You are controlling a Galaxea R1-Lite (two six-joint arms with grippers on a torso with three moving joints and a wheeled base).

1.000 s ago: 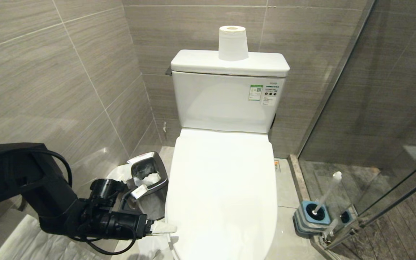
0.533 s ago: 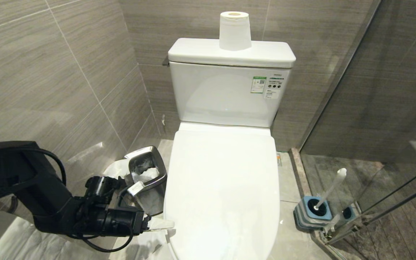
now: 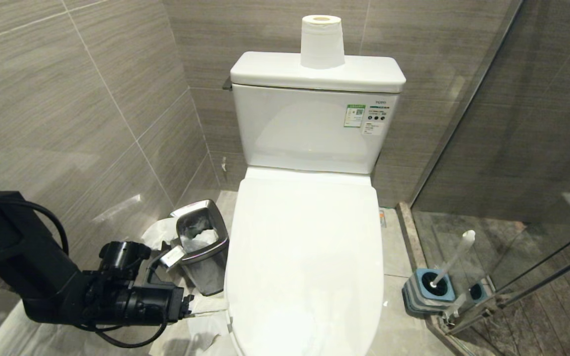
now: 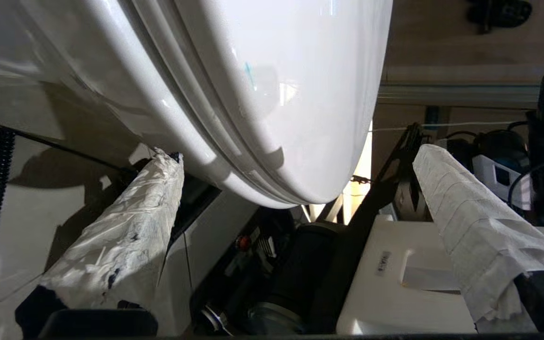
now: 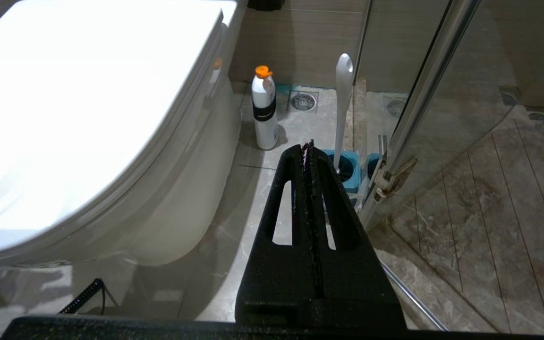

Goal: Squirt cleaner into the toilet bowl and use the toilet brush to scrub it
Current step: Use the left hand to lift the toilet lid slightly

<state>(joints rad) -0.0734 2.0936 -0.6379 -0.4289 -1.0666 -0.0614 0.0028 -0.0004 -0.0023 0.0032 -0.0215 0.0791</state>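
Note:
The toilet bowl (image 3: 305, 257) has its white lid down, so the inside is hidden. My left gripper (image 3: 211, 312) is low at the toilet's front left edge. Its paper-wrapped fingers (image 4: 125, 236) stand open, with the lid's front rim (image 4: 276, 94) between them but untouched. A small teal streak (image 4: 249, 75) marks the lid. The toilet brush (image 3: 455, 257) stands in its blue holder (image 3: 428, 294) on the floor right of the toilet. My right gripper (image 5: 307, 148) is shut and empty, pointing forward, nearly level, just short of the holder (image 5: 350, 167) and the white handle (image 5: 343, 104).
A white bottle with an orange cap (image 5: 264, 108) stands on the floor against the toilet's right side. A steel waste bin (image 3: 201, 247) with paper around it sits left of the toilet. A paper roll (image 3: 321, 42) stands on the tank. The glass shower door (image 3: 537, 198) bounds the right.
The head view first shifted, showing the toilet a little higher. Since then my left arm has drawn back to the left, away from the toilet's edge, fingers still open. The right gripper stayed still.

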